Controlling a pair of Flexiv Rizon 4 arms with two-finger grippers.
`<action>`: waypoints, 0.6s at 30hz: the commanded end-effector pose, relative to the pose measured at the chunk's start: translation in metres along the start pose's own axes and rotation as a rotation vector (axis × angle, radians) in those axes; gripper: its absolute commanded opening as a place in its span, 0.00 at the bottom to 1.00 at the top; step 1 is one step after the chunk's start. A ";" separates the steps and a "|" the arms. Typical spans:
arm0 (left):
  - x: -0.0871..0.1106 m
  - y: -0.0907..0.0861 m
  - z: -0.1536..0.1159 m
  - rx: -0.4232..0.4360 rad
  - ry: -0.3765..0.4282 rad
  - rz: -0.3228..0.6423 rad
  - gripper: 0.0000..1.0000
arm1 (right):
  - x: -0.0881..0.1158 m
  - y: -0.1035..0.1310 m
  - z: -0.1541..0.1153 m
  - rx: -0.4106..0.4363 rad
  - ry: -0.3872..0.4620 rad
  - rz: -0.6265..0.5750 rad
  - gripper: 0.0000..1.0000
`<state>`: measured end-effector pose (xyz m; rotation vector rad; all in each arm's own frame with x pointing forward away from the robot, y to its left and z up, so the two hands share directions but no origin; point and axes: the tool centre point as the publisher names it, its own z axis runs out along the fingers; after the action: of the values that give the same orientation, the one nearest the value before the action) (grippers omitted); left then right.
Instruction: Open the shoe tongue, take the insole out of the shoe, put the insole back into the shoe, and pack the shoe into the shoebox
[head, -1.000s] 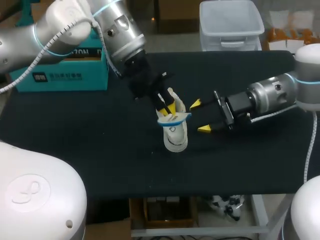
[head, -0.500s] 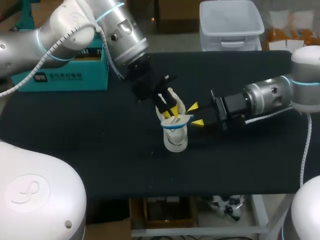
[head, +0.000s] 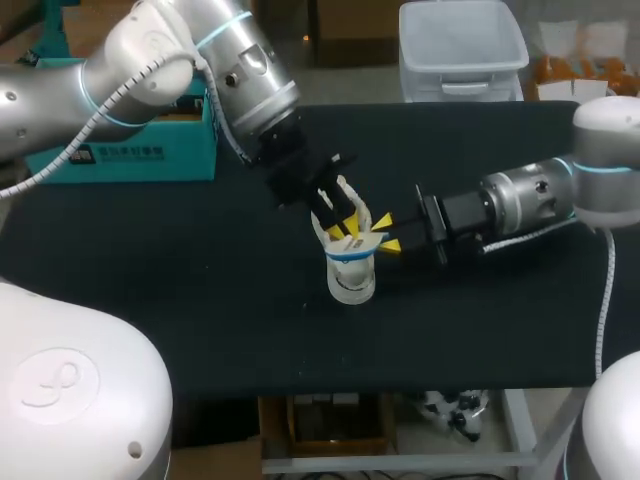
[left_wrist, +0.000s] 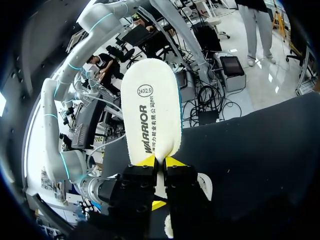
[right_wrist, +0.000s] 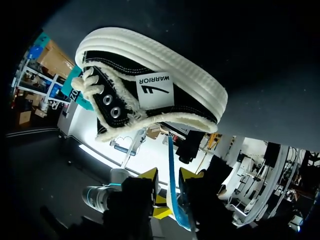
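My left gripper (head: 340, 222) is shut on the white insole (head: 358, 214) and holds it just above the shoe (head: 350, 282), which stands mid-table. In the left wrist view the insole (left_wrist: 152, 115) rises upright from between the pinched yellow tips of that gripper (left_wrist: 159, 162). My right gripper (head: 388, 232) comes in from the right at the insole's side. In the right wrist view the insole's blue edge (right_wrist: 171, 165) runs between the fingers of the right gripper (right_wrist: 169, 176), with a slim gap still showing. The black shoe (right_wrist: 155, 90) with its white sole lies ahead. The teal shoebox (head: 130, 150) sits far left.
A clear plastic bin (head: 462, 45) stands at the table's far edge. The black tabletop (head: 200, 300) is bare in front of the shoe and to the left. My right arm (left_wrist: 95, 190) shows to the left of the left gripper in the left wrist view.
My right gripper has moved left up to the insole and its fingers have narrowed around the insole's edge. The left gripper has kept its hold, shifting only slightly.
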<state>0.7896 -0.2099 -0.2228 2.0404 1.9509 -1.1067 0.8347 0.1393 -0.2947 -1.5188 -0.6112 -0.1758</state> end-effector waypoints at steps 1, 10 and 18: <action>0.000 0.004 0.003 0.004 -0.004 -0.004 0.00 | 0.002 0.001 0.000 0.008 -0.009 0.005 0.30; -0.001 0.009 0.006 0.005 -0.005 -0.018 0.00 | 0.001 0.003 0.002 0.020 -0.011 0.006 0.00; -0.002 0.013 0.008 0.011 -0.003 -0.036 0.00 | -0.001 0.003 0.003 0.029 -0.015 0.009 0.00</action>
<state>0.7948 -0.2153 -0.2300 2.0127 1.9905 -1.1241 0.8343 0.1417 -0.2966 -1.5059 -0.6157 -0.1506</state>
